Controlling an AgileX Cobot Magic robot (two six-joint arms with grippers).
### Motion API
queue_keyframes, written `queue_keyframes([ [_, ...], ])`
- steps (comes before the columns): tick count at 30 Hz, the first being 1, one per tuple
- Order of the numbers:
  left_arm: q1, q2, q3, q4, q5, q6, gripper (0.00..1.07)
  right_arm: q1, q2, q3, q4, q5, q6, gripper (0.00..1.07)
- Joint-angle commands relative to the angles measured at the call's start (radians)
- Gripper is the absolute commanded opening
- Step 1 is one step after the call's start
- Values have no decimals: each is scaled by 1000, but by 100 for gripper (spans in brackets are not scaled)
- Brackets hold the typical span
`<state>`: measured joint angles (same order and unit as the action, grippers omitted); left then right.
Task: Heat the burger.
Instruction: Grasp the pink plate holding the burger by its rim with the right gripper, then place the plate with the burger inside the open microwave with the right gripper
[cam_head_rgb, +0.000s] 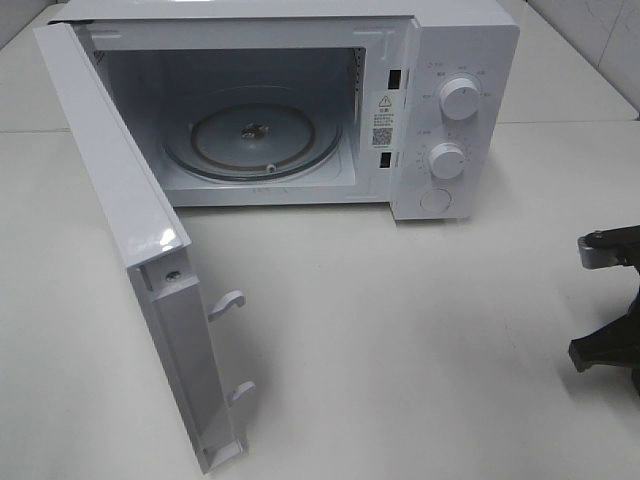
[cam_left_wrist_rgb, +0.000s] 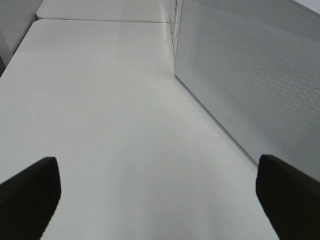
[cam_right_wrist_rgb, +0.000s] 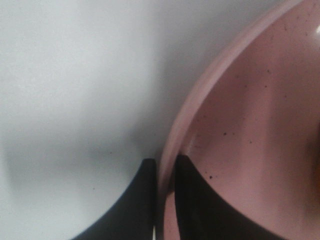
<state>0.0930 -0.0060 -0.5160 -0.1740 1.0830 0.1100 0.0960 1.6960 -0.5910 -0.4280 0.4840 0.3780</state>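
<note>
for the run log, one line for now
microwave door open | right gripper shut on rim of pink plate | left gripper open

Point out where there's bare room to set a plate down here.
The table between the open door and the right arm lies bare, in front of the microwave. The turntable inside is bare too. Outside the door, bare table by the left gripper. Crowded only at the right gripper, shut on the plate rim.
</note>
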Motion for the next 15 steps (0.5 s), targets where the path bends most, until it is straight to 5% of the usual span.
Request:
queue_keyframes([
  [1,3,-12,1,-3,-14,-4,98,8,18,-17,23,59,11,0],
  [15,3,-12,1,-3,-14,-4,98,169,18,-35,-42,148,76,0],
])
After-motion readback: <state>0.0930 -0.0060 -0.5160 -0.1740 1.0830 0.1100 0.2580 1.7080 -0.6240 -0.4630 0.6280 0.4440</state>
